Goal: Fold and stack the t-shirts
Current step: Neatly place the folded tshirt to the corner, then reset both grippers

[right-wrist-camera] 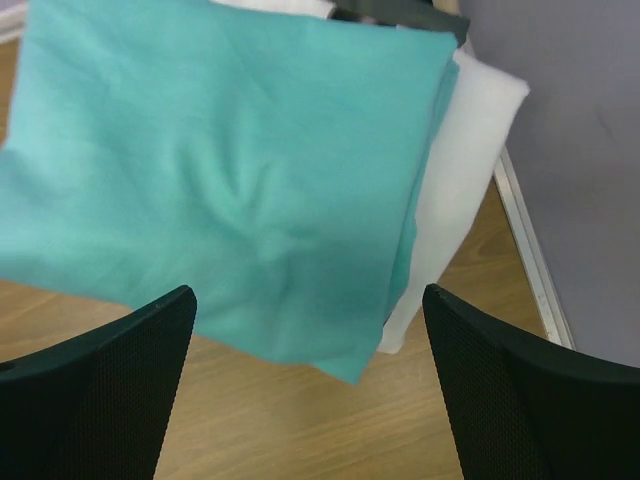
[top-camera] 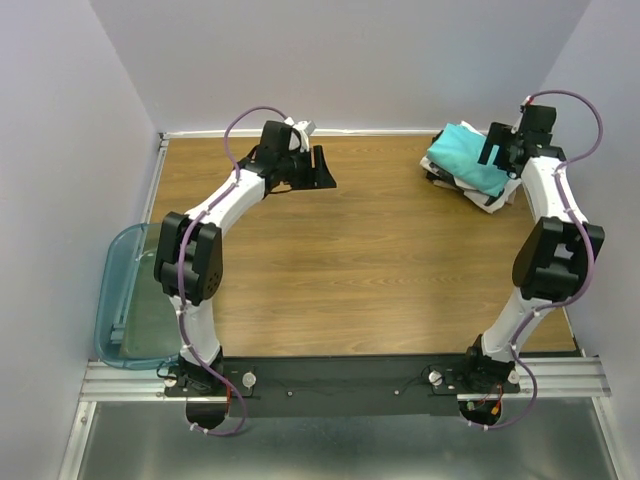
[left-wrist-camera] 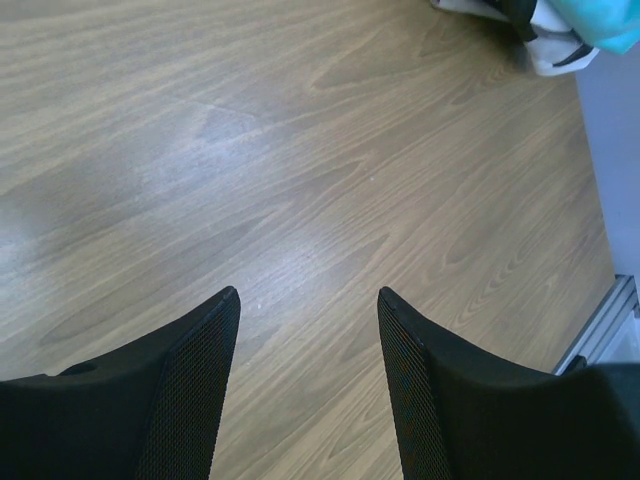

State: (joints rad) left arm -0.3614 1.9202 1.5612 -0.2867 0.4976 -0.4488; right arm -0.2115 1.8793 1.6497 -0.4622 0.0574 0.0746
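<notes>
We find the folded teal t-shirt [right-wrist-camera: 230, 180] lying on the white t-shirt [right-wrist-camera: 470, 150] at the far right corner of the bench [top-camera: 380, 270], probably as a finished stack. The right end effector [right-wrist-camera: 308, 295] hovers above it, spread and empty. The left end effector [left-wrist-camera: 308, 295] is likewise spread, far left.

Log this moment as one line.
teal t-shirt: folded, atop white t-shirt | left end effector: open, empty | right end effector: open, above teal t-shirt

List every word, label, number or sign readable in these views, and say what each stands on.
None: no text can be read in any view.
The teal t-shirt is plain.
The white t-shirt under it shows no lettering here.
The table and the plastic bin carry no legible marking.
</notes>
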